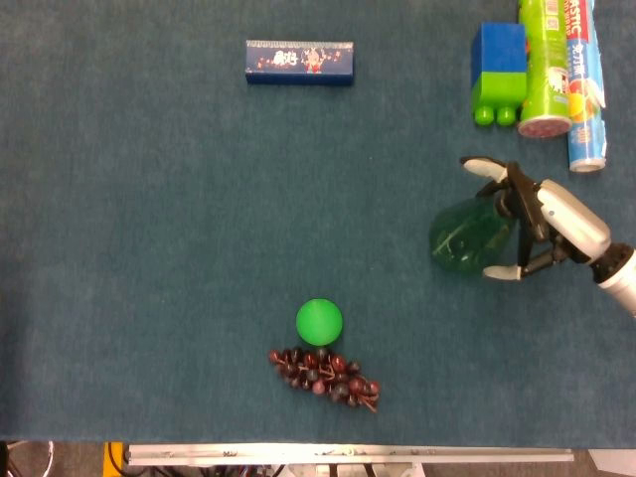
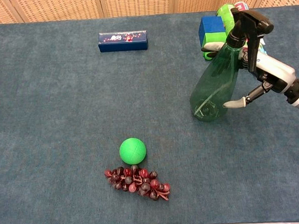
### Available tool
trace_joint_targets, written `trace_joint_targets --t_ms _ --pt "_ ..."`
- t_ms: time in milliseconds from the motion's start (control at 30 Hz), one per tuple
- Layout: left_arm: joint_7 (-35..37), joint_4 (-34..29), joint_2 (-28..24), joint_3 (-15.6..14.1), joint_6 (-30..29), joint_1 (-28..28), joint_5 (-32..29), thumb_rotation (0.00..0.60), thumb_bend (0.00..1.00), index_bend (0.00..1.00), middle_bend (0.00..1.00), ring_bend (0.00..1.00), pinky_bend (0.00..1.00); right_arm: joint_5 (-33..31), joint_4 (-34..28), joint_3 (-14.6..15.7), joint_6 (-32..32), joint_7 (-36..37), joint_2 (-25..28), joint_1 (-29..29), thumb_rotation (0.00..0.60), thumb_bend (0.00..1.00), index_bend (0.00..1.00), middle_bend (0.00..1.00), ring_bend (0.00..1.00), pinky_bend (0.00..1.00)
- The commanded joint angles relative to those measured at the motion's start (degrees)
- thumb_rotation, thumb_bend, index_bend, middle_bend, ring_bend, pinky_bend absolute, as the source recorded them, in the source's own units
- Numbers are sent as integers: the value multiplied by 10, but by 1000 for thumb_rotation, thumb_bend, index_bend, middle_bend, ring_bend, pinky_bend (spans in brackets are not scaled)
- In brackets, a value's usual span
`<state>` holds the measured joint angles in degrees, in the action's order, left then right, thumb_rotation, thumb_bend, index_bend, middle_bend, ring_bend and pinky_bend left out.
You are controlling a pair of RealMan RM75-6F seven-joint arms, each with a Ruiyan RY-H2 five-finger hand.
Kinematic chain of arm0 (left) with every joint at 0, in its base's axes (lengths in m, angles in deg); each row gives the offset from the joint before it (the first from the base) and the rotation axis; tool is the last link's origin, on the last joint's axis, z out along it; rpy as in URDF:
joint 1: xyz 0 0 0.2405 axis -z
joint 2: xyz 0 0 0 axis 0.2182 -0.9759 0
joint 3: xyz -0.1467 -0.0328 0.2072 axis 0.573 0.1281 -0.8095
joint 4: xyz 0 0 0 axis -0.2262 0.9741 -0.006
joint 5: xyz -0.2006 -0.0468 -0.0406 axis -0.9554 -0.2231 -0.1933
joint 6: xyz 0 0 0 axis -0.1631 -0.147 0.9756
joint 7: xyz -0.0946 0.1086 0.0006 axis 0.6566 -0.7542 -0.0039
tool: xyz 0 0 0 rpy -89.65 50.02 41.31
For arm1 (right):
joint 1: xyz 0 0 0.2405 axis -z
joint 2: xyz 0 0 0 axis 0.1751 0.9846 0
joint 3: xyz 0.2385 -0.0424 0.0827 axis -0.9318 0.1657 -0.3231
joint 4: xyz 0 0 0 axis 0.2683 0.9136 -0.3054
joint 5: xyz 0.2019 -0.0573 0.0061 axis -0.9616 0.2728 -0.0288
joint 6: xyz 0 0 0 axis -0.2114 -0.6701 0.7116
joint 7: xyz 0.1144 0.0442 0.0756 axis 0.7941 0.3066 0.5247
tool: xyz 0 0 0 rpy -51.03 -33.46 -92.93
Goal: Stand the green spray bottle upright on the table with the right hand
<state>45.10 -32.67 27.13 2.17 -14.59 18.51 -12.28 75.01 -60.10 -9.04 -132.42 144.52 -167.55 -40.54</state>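
Note:
The green spray bottle [image 2: 214, 84] rests on its base on the blue table cloth at the right, its black trigger head [image 2: 248, 23] leaning right toward my right hand [image 2: 262, 71]. In the head view, the bottle [image 1: 467, 237] lies just left of the right hand [image 1: 547, 224]. The fingers are spread wide around the bottle. One fingertip [image 2: 211, 47] sits at its shoulder and another [image 2: 233, 104] at its lower side, in a loose bracket rather than a firm grip. The left hand does not show in either view.
A blue and green block [image 1: 500, 72], a green can [image 1: 545, 65] and a blue tube [image 1: 586, 89] lie at the back right, close behind the hand. A green ball [image 1: 319, 321] and dark grapes [image 1: 323, 375] sit front centre. A dark blue box [image 1: 299, 62] lies far back.

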Motion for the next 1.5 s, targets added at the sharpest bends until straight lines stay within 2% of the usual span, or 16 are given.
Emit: trace_joint_targets --t_ms 33,267,600,767,900,1000,1100,1233,1300,1400,1500 --pt "0 0 0 0 1 0 -1 600 0 373 308 159 232 -1 -20 1 1 -14 15 1 600 0 69 68 70 269" --pt "-2 0 1 1 2 1 -4 600 0 373 308 159 232 -1 -59 -2 -5 -46 43 3 600 0 63 58 61 265" --pt "-8 -1 2 -1 -1 2 -2 600 0 373 308 159 232 -22 -207 -6 30 -187 154 11 600 0 63 50 44 248" --pt "-11 -1 3 -2 -2 2 -1 600 0 373 308 159 232 -53 -327 -6 80 -328 242 17 600 0 63 50 42 240" --pt "-13 -1 5 -2 -2 2 0 600 0 373 308 159 232 -111 -450 -8 123 -503 320 33 600 0 63 61 42 240" --pt "-9 1 6 -2 -5 3 7 600 0 373 307 159 232 -154 -524 -11 128 -630 360 54 600 0 63 81 42 240" --pt "12 13 10 -1 -18 2 34 600 0 373 305 159 234 -197 -573 -16 109 -762 376 82 600 0 64 89 42 240" --pt "40 32 18 -2 -43 -2 72 600 0 373 302 159 244 -247 -600 -29 60 -918 360 121 600 0 89 97 41 240" --pt "49 40 21 -3 -50 -3 82 600 0 374 302 159 247 -264 -604 -34 36 -971 346 138 600 0 100 106 42 240" --pt "54 46 23 -3 -53 -4 88 600 0 374 302 159 247 -270 -598 -41 6 -1004 328 161 600 0 109 118 42 240" --pt "58 49 23 -2 -57 -5 93 600 0 376 302 159 247 -263 -581 -45 -11 -988 315 180 600 0 112 124 41 239"
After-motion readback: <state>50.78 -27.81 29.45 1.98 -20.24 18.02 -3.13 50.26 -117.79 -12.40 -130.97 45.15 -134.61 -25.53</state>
